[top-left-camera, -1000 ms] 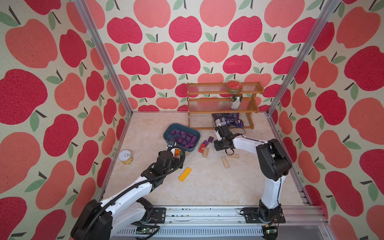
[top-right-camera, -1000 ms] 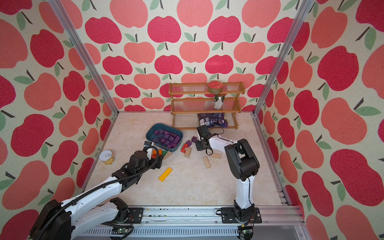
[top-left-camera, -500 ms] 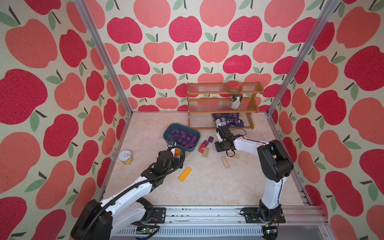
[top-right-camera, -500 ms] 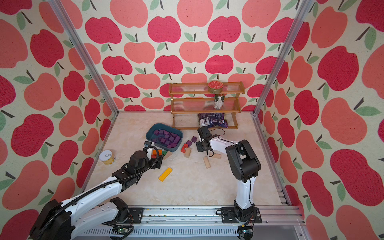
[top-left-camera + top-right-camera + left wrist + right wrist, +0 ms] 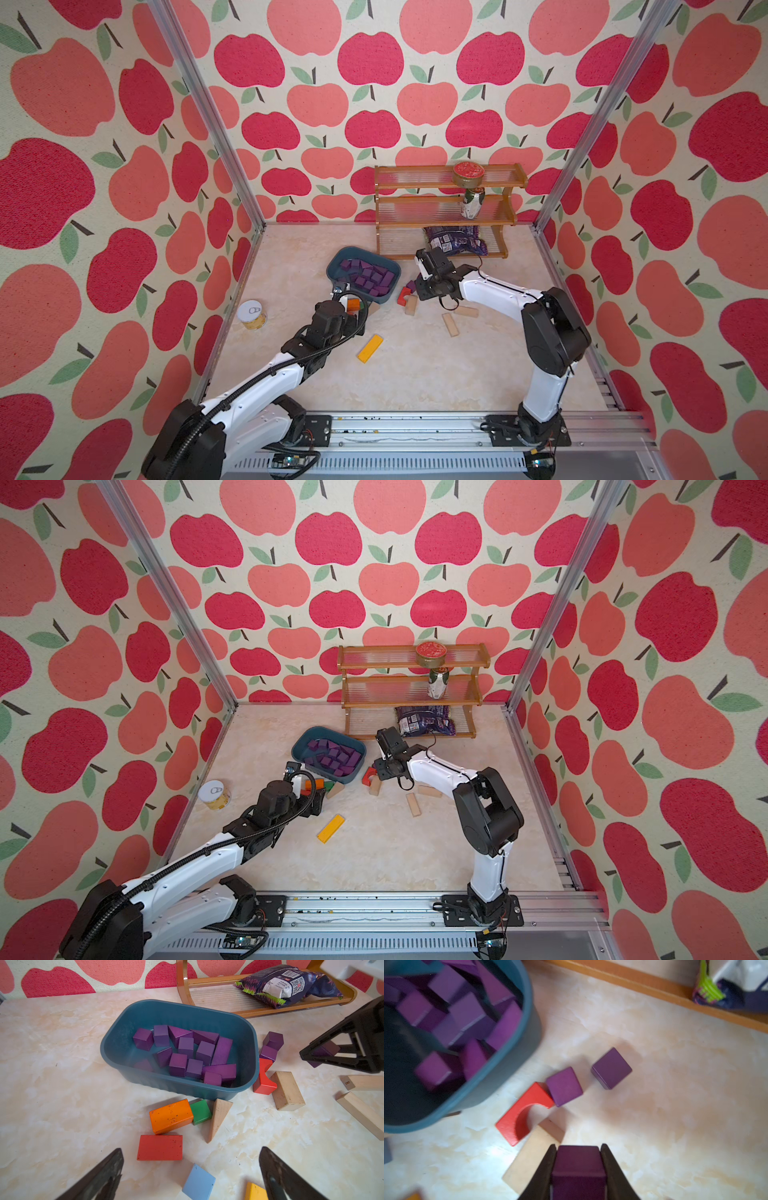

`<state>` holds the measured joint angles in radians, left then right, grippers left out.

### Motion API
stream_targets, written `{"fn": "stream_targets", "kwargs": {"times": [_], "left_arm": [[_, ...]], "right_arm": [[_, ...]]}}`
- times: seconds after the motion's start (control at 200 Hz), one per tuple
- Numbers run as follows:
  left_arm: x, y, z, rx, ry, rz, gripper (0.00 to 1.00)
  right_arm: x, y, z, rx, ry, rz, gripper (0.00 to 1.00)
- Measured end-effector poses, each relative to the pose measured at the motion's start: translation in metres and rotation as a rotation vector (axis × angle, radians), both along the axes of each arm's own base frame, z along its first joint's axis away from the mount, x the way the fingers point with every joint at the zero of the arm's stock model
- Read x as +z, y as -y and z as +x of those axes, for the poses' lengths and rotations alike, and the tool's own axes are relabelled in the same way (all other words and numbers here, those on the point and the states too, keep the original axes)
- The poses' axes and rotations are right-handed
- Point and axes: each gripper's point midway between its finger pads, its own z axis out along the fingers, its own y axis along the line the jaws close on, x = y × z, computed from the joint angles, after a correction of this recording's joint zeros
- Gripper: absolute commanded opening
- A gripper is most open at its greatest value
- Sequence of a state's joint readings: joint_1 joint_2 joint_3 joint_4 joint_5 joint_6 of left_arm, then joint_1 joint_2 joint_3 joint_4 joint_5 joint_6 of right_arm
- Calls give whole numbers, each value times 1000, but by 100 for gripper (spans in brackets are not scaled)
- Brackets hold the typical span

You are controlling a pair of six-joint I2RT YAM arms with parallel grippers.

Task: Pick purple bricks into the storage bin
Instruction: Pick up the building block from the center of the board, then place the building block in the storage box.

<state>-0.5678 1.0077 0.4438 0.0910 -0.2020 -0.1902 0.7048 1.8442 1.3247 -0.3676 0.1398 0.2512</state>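
The teal storage bin (image 5: 394, 271) (image 5: 116, 1028) stands mid-table with several purple bricks (image 5: 185, 1057) inside. My right gripper (image 5: 578, 1147) is shut on one purple brick (image 5: 578, 1165), low over the table just right of the bin, above a tan block. Two more purple bricks (image 5: 611, 1068) (image 5: 564, 1086) lie loose on the table beside the bin; the nearer one touches a red arch block. On the bin's near side my left gripper (image 5: 192, 1150) hovers open and empty over coloured blocks.
Red arch (image 5: 525, 1113) and tan block (image 5: 287, 1091) lie by the bin's right end. Orange (image 5: 171, 1115), green (image 5: 200, 1111), red (image 5: 160, 1147), light-blue (image 5: 198, 1182) blocks lie in front. Yellow bar (image 5: 370, 348), wooden rack (image 5: 446, 208), can (image 5: 252, 314).
My right gripper's jaws have closed on a purple brick beside the bin. The left arm has not moved.
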Motion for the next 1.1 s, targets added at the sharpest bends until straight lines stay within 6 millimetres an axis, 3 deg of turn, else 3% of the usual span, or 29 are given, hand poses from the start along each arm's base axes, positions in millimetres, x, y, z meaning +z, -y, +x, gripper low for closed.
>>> {"fn": "stream_targets", "kwargs": {"times": [0.37,0.535,0.675,0.875,1.1], "left_arm": [[7,-14,1,61,22,-28,99],[8,-23,3,105,31,-38,100],[8,-27,2,124,33,-41,99],[8,-37,1,165,32,-32,99],[29,-58,-4,244,108,-60,99]], "right_arm": [[75,-45,15,59,103,181,26],[102,-72,35,79,148,268,26],[98,-93,48,98,138,307,26],[67,-115,51,117,88,307,26],[50,-142,50,159,56,335,26]]}}
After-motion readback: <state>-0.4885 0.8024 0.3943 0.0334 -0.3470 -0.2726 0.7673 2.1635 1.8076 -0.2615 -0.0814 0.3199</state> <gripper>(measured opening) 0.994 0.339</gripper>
